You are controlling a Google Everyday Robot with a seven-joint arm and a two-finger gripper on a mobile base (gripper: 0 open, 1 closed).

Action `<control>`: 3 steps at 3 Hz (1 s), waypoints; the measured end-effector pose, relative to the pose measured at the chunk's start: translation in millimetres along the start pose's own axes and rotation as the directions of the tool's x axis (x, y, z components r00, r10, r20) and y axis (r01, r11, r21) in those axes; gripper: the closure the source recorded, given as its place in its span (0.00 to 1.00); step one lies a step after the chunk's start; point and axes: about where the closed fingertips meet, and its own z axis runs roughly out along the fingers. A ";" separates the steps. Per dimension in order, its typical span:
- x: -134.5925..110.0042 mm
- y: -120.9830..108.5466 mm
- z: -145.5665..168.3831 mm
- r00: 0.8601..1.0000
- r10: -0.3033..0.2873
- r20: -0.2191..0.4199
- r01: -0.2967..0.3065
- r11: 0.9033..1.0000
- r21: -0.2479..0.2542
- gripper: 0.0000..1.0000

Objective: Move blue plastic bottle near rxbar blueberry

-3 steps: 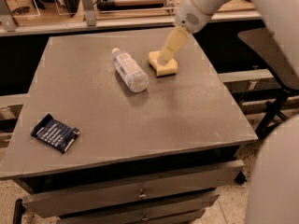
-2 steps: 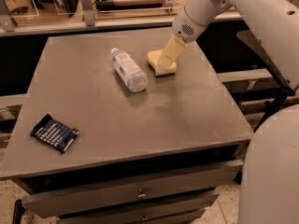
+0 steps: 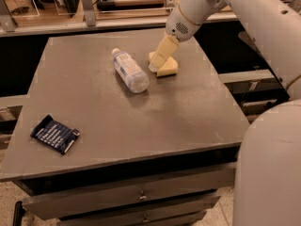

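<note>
My tool [image 3: 154, 67] has slid slightly left over the sponge [image 3: 168, 68], nearer the bottle [image 3: 130, 70]; clenched or not, I cannot tell. The bottle hasn't moved. It lies on the table [image 3: 178, 112], cap pointing far-left, base near-right, well apart from the bar [image 3: 55, 134].

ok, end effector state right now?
End effector: open or closed cannot be told; it is at the yellow rectangular sponge, beside the clear white-capped plastic bottle, which lies unheld on the grey table.
</note>
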 end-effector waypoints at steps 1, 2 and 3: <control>-26.4 9.3 7.5 1.000 -0.002 0.017 0.002 1.000 -0.025 0.00; -71.5 28.0 23.3 0.998 0.026 -0.055 -0.026 1.000 -0.003 0.00; -98.6 43.8 42.6 0.989 0.055 -0.139 -0.052 0.998 0.022 0.00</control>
